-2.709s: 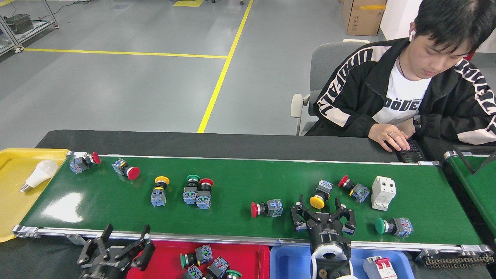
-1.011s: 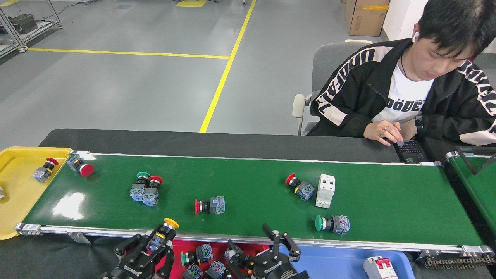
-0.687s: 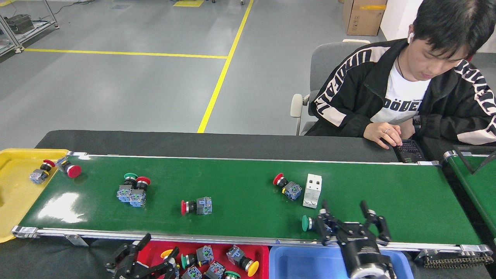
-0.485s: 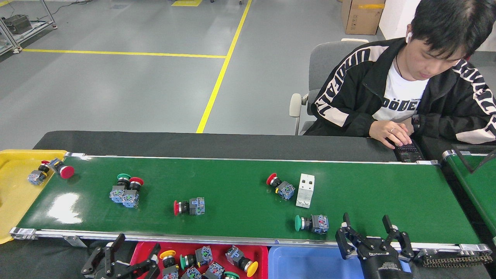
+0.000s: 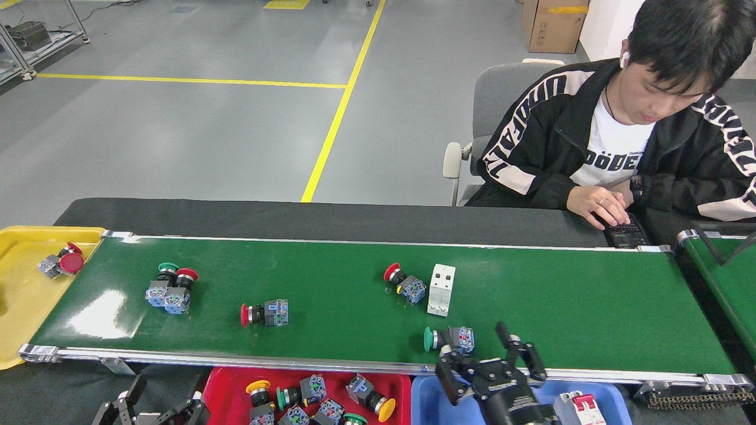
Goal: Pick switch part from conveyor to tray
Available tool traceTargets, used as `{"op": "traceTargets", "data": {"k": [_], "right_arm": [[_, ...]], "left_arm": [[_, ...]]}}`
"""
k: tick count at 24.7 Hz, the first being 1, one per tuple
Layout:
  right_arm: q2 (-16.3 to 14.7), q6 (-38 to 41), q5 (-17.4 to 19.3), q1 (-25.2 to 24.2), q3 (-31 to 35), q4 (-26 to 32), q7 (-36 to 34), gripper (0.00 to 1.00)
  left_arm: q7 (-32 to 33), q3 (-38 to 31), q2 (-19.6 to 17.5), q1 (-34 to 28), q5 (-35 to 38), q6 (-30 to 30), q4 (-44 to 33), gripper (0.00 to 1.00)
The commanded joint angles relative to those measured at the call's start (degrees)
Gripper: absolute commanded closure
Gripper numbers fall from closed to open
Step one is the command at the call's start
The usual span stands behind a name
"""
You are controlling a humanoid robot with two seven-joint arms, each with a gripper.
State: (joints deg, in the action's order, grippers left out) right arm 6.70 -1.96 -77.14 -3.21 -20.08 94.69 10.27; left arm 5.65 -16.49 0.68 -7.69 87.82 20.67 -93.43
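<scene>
The conveyor (image 5: 561, 301) carries several switch parts: a green-and-red pair (image 5: 168, 289), a red-capped one (image 5: 264, 313), another red-capped one (image 5: 403, 283) beside a white breaker (image 5: 441, 289), and a green-capped one (image 5: 449, 338) near the front rail. My right gripper (image 5: 481, 349) is open at the front rail, just right of and below the green-capped part, not touching it. My left gripper (image 5: 160, 404) shows only partly at the bottom left, fingers apart and empty. The red tray (image 5: 224, 386) below the rail holds several switch parts.
A blue tray (image 5: 422, 392) with a red-and-white breaker (image 5: 582, 408) sits right of the red one. A yellow tray (image 5: 23, 295) at the belt's left end holds red-capped parts (image 5: 61, 262). A seated person (image 5: 620, 147) uses a keypad (image 5: 625, 233) behind the belt. A second belt (image 5: 723, 277) lies at right.
The belt has carried all parts leftward, and a red-capped part has dropped into the yellow tray. My right gripper moved left toward the green-capped part. My left gripper moved left and back.
</scene>
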Motion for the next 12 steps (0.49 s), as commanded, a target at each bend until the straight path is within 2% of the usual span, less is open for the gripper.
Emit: {"op": "traceTargets", "data": {"k": [1, 6, 9, 12], "right_arm": [[0.7, -1.2, -0.6, 1.7, -2.2, -2.1, 2.1, 0.02], [0.7, -5.9, -0.9, 4.3, -2.9, -3.9, 2.6, 0.02], [0.3, -6.9, -1.4, 4.6, -2.9, -4.8, 2.6, 0.03], [0.6, -8.2, -3.9, 5.9, -2.8, -7.8, 2.6, 0.03]], "left_arm": [[-0.1, 0.8, -0.3, 3.5, 1.5, -1.2, 2.2, 0.00], [-0.2, 1.2, -0.7, 13.1, 4.3, -1.3, 12.8, 0.00], [-0.5, 1.2, -0.8, 16.4, 4.9, -1.2, 18.5, 0.00], [-0.6, 2.2, -0.9, 19.4, 5.1, -1.5, 22.8, 0.00]]}}
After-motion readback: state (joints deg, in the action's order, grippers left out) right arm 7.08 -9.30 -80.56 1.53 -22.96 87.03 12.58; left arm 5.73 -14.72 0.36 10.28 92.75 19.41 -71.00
